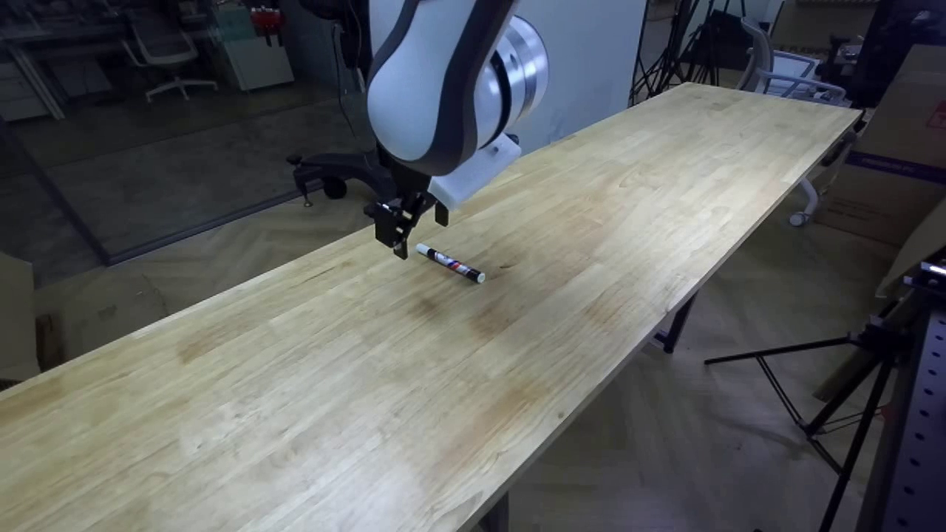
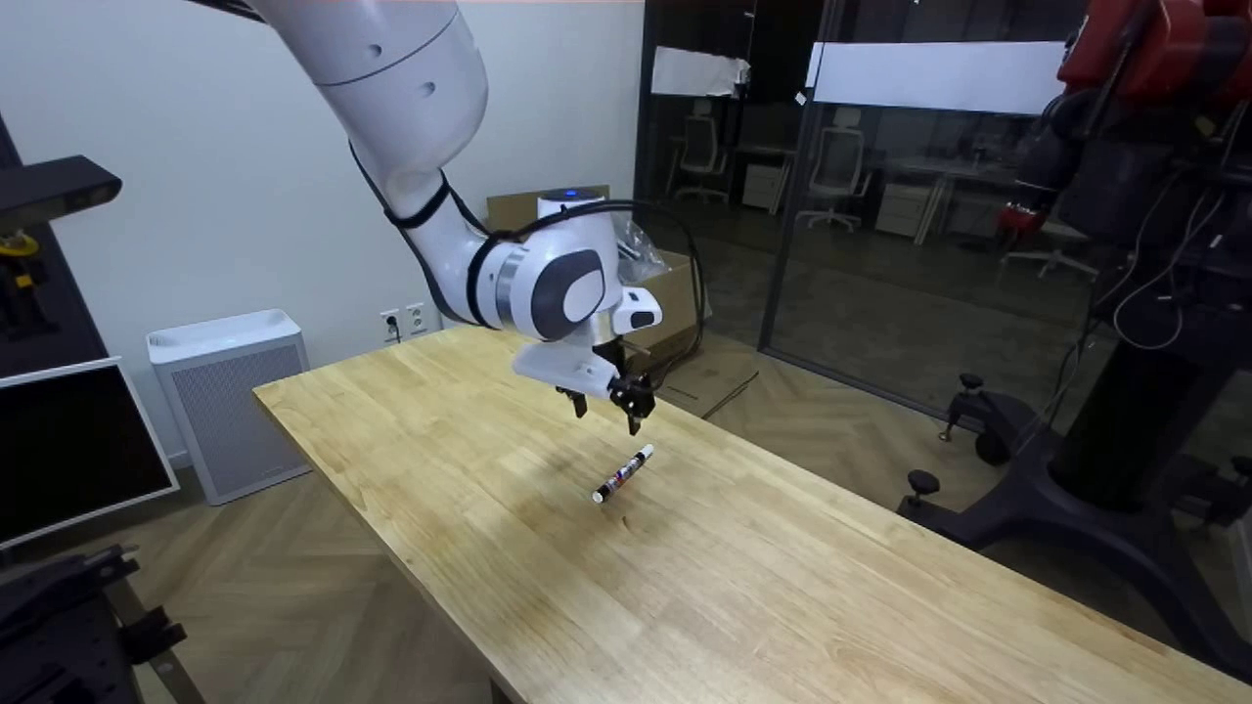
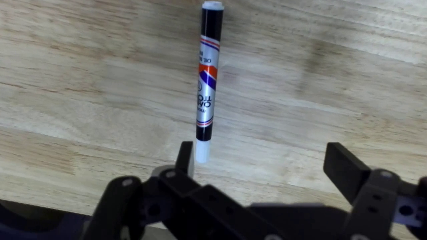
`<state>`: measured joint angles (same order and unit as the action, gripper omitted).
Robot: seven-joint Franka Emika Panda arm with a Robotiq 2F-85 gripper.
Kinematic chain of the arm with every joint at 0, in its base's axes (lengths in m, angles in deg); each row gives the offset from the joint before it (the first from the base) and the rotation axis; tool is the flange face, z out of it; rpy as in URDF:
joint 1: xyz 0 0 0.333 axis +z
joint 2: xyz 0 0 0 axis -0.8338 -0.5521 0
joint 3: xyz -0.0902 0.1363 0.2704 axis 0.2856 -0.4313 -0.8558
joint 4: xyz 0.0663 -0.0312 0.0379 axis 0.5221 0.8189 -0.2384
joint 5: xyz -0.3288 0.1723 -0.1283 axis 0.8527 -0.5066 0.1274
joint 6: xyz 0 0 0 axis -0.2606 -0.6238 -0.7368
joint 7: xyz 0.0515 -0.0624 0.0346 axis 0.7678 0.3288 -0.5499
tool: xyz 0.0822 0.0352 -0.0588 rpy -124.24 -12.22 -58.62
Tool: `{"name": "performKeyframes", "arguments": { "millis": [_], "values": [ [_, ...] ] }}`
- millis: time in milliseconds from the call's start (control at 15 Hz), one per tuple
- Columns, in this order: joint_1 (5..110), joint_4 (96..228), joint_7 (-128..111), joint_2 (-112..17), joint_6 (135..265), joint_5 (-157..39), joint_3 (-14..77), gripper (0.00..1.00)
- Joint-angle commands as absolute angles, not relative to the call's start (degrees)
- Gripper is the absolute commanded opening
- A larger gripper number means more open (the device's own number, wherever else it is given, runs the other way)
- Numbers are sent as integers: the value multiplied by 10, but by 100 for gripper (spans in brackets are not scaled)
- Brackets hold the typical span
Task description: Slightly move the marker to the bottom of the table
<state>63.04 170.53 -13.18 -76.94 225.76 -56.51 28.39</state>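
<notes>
A slim black-and-white marker (image 3: 207,82) lies flat, unheld, nearer 1 long edge of the wooden tabletop (image 1: 628,207), while the 2 jaws hang spread near its longer white tip, probably set wide to straddle it before shifting it.

Arm (image 2: 406,88) extends from upper left to centre in an exterior view; gripper (image 3: 259,151) points downward, its fingers (image 3: 347,170) wide apart, low in the wrist view.
</notes>
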Motion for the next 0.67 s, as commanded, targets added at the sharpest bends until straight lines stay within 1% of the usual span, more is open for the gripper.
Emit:
{"name": "performKeyframes", "arguments": {
  "millis": [0, 200, 600],
  "values": [
    [609, 1768, -127, -752, 2338, -589, 264, 100],
    [572, 1797, -144, -751, 2376, -617, 228, 100],
    [495, 1839, -160, -746, 2408, -653, 167, 100]
  ]
}}
